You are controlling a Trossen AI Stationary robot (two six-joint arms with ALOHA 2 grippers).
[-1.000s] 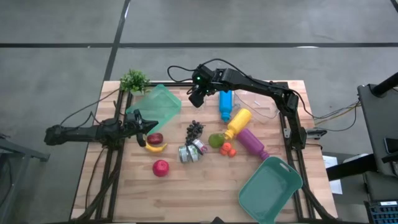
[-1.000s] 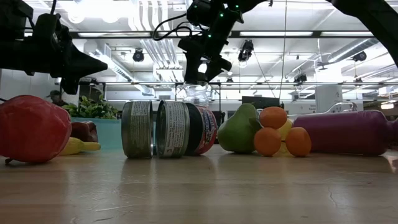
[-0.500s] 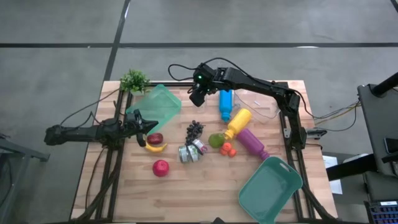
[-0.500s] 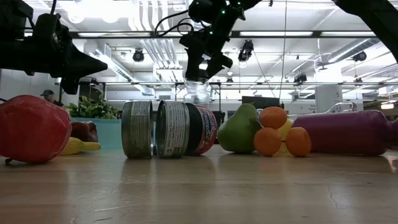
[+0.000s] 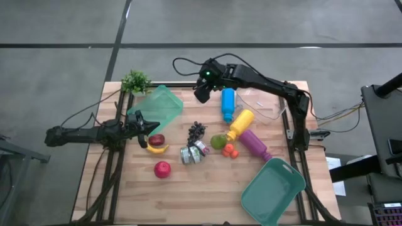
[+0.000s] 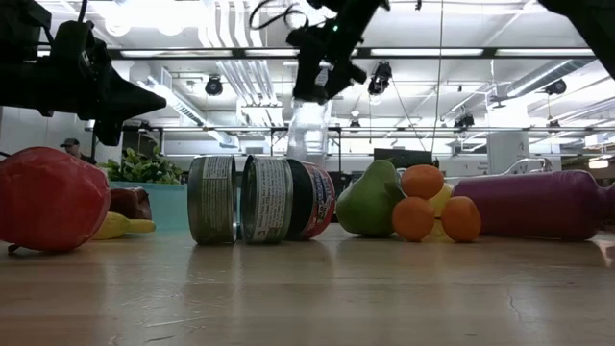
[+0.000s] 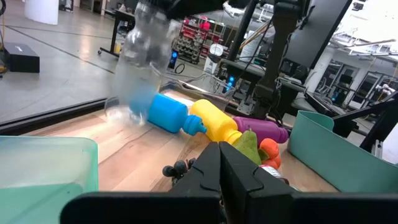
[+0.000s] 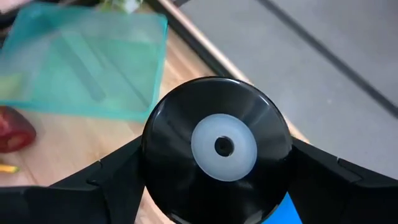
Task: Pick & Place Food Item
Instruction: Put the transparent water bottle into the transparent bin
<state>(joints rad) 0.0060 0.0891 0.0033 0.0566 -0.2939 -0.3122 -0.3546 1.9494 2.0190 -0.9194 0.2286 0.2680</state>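
So the thing in play is a clear bottle (image 6: 307, 130) with a black cap (image 8: 217, 146). It sits up in the upper middle of the high view, over the back edge of the table (image 5: 207, 188). The right gripper (image 5: 202, 93) has it pinched by the cap, one finger on each side. The fingers stand fairly wide because the cap is fat.

The bottle's long axis runs roughly vertical, cap up in the fingers and body dangling straight below. So wherever it goes, I reckon it goes down bottom first.

One teal bin (image 5: 160, 107) lies just to the lower left of the gripper in the overhead frame. The other teal bin (image 5: 273, 191) is way off at the lower right corner. I can't say which one it's meant for, but the left one is clearly nearer.

The left gripper (image 5: 143, 125) is parked at the left-middle of the frame near the banana (image 5: 157, 149), fingers closed on nothing. It's nearer that left bin but isn't doing anything.

On views: from overhead the bottle is basically hidden under the gripper. The low view shows the see-through body hanging behind the cans (image 6: 252, 199). The left wrist view catches it as a smear above the blue bottle (image 7: 166, 113). Only the right wrist view shows the grip on the cap.
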